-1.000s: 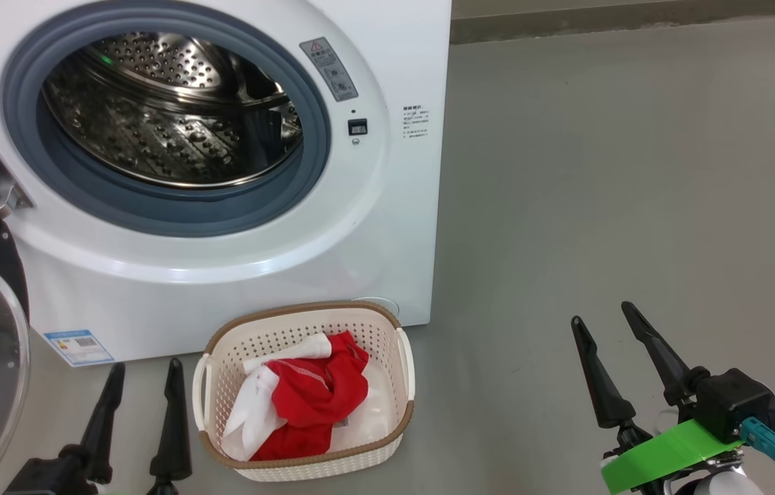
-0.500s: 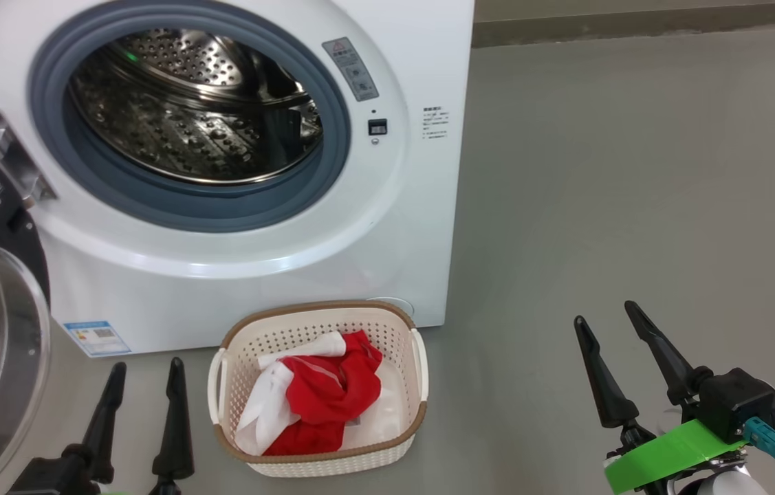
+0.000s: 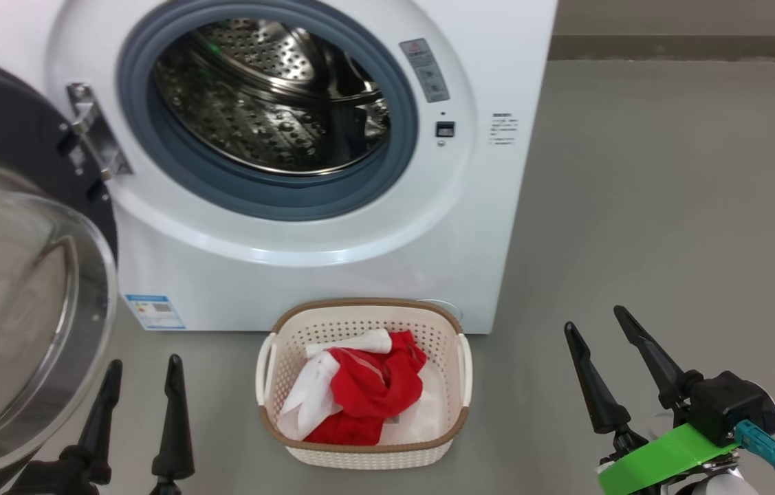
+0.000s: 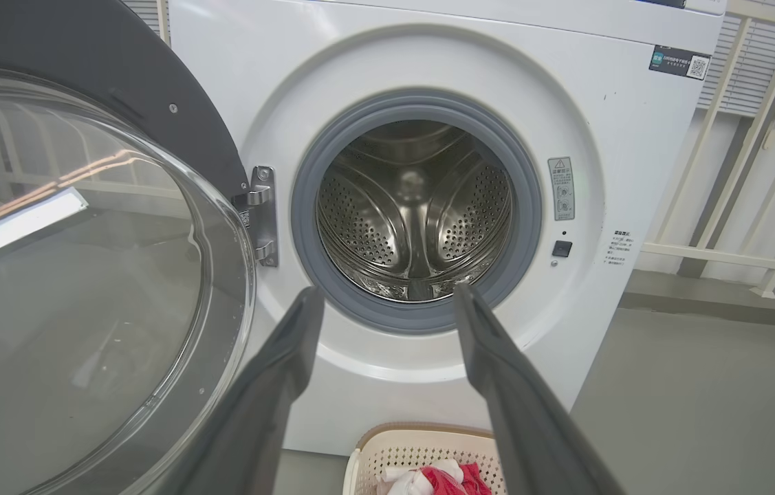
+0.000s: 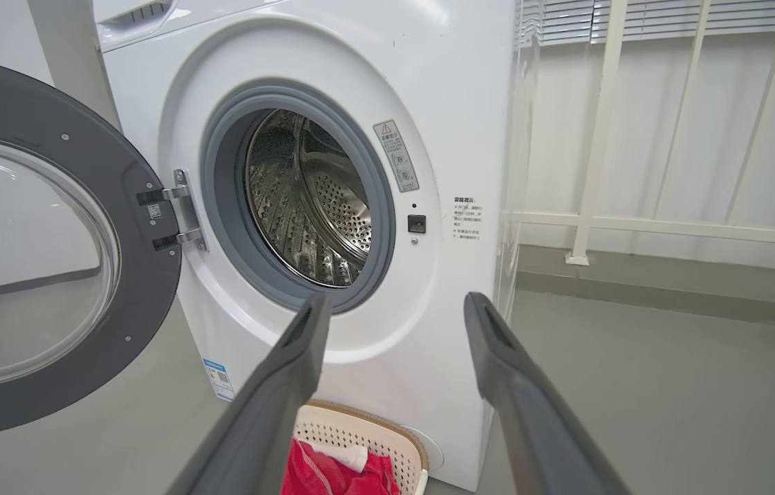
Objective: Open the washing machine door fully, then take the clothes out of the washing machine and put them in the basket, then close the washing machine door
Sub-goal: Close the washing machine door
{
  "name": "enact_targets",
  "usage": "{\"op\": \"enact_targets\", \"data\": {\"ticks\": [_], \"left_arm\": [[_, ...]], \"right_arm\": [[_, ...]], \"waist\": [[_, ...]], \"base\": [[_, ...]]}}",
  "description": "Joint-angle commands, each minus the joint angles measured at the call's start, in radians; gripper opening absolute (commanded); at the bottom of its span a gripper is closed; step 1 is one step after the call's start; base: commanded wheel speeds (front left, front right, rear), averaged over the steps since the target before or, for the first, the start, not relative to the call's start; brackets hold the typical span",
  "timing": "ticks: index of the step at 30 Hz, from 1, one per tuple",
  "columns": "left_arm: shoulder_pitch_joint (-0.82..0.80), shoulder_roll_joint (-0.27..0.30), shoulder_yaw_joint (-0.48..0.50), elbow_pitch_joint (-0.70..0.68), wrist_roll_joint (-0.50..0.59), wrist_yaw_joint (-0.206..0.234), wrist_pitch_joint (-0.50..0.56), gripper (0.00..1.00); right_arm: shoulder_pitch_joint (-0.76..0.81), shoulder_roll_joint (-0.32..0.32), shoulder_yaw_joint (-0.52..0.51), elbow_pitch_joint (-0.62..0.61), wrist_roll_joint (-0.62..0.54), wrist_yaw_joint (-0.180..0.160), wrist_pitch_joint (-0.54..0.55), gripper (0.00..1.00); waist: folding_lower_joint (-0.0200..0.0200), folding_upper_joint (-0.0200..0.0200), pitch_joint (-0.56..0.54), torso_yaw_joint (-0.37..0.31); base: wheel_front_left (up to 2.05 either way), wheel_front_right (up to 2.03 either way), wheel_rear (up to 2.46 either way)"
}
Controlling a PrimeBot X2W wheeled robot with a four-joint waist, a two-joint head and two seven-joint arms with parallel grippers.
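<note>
The white washing machine [image 3: 332, 275] stands with its steel drum [image 3: 270, 103] bare of clothes. Its round door [image 3: 16, 302], black-rimmed with a clear glass bowl, hangs swung wide on the left hinge; the left wrist view has the door [image 4: 71, 289] close on its left. On the floor before the machine sits the cream basket [image 3: 363, 450] holding red and white clothes [image 3: 363, 392]. My left gripper [image 3: 143, 368] is open, low between door and basket. To the right of the basket my right gripper [image 3: 593, 320] is open too, nothing between its fingers.
Grey floor [image 3: 669, 206] spreads to the right of the machine. A white railing [image 5: 635, 220] and a pale wall stand behind it on that side. A blue label [image 3: 153, 311] sits low on the machine's front.
The head camera has swung left, so machine, basket and door sit further right in the picture and more of the door shows. Both grippers stay open and low.
</note>
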Motion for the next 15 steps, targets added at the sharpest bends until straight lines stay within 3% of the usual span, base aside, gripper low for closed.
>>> {"op": "enact_targets", "data": {"ticks": [1, 15], "left_arm": [[-0.008, 0.017, 0.028, -0.036, 0.022, 0.010, 0.004, 1.00], [0.005, 0.030, 0.021, -0.085, 0.041, 0.039, 0.030, 1.00]], "right_arm": [[-0.007, -0.011, 0.022, -0.024, 0.008, 0.006, -0.006, 1.00], [-0.023, -0.007, 0.046, -0.027, 0.011, 0.006, -0.006, 1.00]], "waist": [[0.0000, 0.0000, -0.005, 0.041], [0.0000, 0.0000, 0.004, 0.173]], "base": [[0.00, 0.00, 0.00], [0.00, 0.00, 0.00]]}}
